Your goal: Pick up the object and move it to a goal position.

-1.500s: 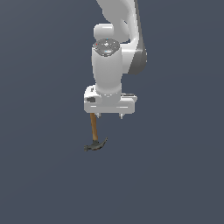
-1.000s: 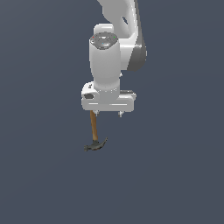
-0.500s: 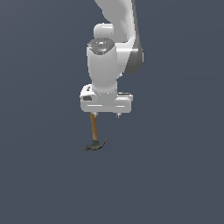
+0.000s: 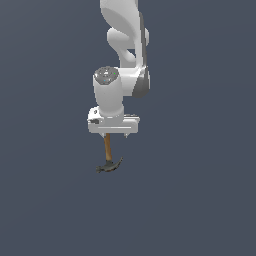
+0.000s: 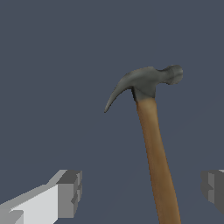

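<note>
The white jointed robot arm (image 4: 125,55) comes down from above and bends at a rounded joint, so that its last segment points straight down. At its lower end the flat white hand block carries the pincer (image 4: 114,136), whose short fingers point downward. On the ground, below the hand block in the exterior view, lies the small claw hammer with an orange-brown wooden handle and dark grey curved metal head (image 4: 108,157); its handle lies flat and its head is at the end nearer the exterior camera, the claw curving toward the exterior view's right. In the wrist view the hammer (image 5: 151,131) lies between the two grey finger pads (image 5: 70,192), which stand wide apart and clear of the handle, so the pincer is spread open and grips nothing.
</note>
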